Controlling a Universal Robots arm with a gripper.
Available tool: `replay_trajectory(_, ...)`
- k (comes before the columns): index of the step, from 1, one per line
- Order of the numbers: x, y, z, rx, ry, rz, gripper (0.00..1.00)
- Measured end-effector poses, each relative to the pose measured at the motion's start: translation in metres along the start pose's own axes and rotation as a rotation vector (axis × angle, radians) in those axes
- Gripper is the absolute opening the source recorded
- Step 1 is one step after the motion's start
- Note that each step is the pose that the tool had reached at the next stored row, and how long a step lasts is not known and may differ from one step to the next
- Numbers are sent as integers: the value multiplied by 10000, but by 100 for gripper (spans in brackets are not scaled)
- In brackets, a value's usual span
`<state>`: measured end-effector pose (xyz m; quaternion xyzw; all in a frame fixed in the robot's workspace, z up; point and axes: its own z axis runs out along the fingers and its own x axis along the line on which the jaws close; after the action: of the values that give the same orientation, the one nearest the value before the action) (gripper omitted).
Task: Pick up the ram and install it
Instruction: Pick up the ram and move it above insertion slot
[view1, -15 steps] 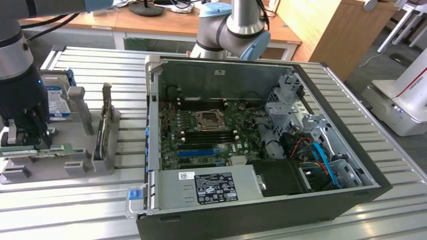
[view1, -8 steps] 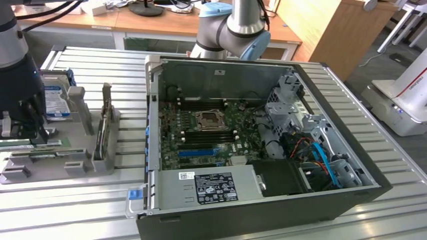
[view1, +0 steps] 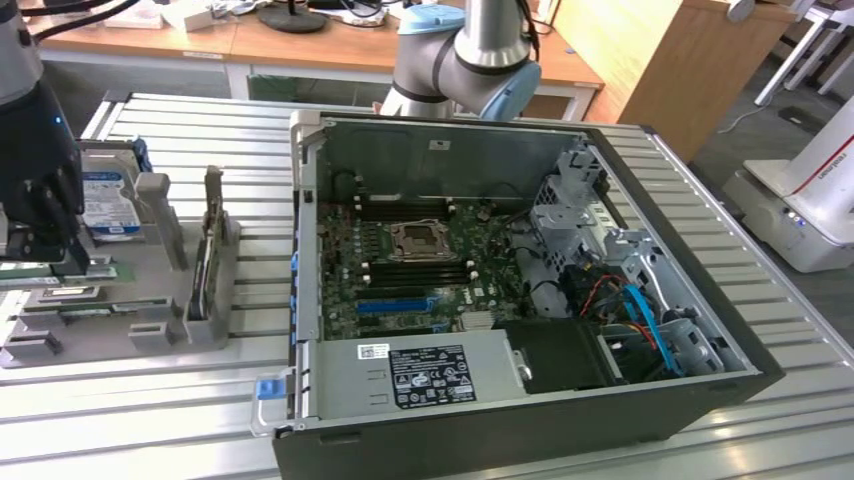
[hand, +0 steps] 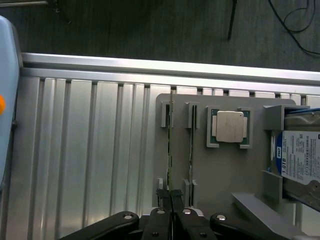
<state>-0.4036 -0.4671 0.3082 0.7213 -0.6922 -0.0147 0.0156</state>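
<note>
I'm looking at the slatted table, which is carrying the open PC case on the exterior view's right and the grey parts fixture on its left. The hard drive is sitting in the fixture's end bay, and the silver processor is lying flat in its pocket beside it. The gripper is sitting low over the fixture, fingers together and, as I'm reading it, pinching the ram, which is up in the air, clear of its slot. A second stick is standing parallel in the neighbouring slot, on the processor's side. The ram's long axis is running straight out from the fingertips on both sides, parallel to the slot, so the grip is landing near the middle of the strip, not at one end. The motherboard is lying well off toward the exterior view's right of the gripper.
</note>
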Motion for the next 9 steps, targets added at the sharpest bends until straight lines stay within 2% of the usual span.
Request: replay_trajectory(9, 0, 9, -220, 0, 0, 0, 12)
